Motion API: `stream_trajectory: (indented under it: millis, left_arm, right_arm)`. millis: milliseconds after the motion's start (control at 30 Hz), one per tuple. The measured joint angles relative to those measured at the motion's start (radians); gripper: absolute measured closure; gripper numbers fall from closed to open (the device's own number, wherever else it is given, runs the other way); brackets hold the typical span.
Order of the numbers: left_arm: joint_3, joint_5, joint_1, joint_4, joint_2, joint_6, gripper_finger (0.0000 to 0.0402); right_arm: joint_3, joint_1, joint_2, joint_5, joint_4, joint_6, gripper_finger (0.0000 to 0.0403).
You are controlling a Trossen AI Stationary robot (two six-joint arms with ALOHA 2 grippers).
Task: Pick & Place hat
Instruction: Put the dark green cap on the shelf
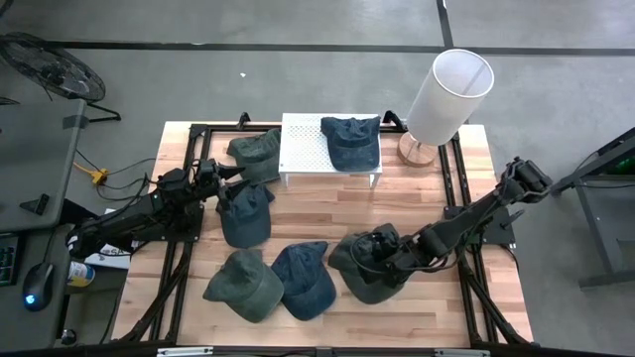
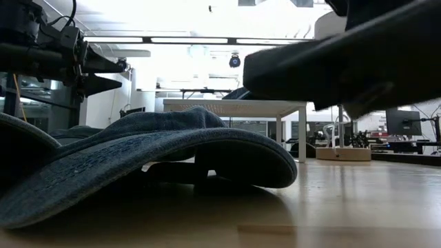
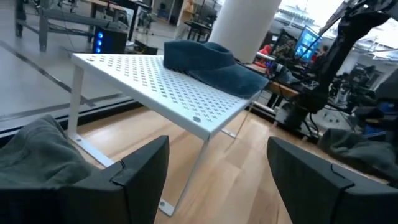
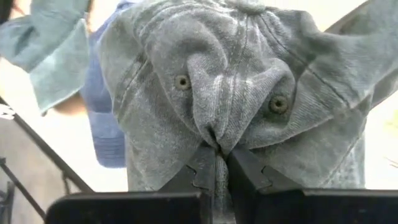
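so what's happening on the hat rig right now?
The right hand is shut on a pinch of fabric on the grey-green cap at the table's front right. The left hand is open and empty at the left, facing the white perforated shelf, where one blue cap already sits. Four more caps lie on the table.

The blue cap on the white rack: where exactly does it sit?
In the high view, the blue cap lies on the white rack's right half at the table's far edge, left of the lamp.
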Motion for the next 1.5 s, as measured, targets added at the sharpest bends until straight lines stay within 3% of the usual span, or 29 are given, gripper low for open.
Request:
stream_trajectory:
  millis: [300,900,1033,1400,1500]
  left_arm:
    - [0.0,0.0,0.0,0.001,0.0,0.0,0.0134]
    - [0.0,0.039,0.0,0.001,0.0,-0.087,0.0134]
    - [0.0,0.025,0.0,0.001,0.0,-0.108,0.0134]
    - [0.097,0.105,0.0,0.0,0.053,-0.159,0.0134]
    - [0.128,0.179,0.0,0.002,0.092,-0.16,0.0134]
  right_arm:
    - [0.121,0.0,0.0,0.089,-0.073,-0.053,0.0388]
    - [0.124,-0.004,0.01,0.206,-0.034,-0.048,0.0388]
    - [0.124,-0.015,0.015,0.204,-0.018,-0.048,0.0388]
    - [0.124,-0.086,0.054,0.159,0.052,-0.176,0.0388]
    - [0.123,-0.098,0.054,0.163,0.088,-0.237,0.0388]
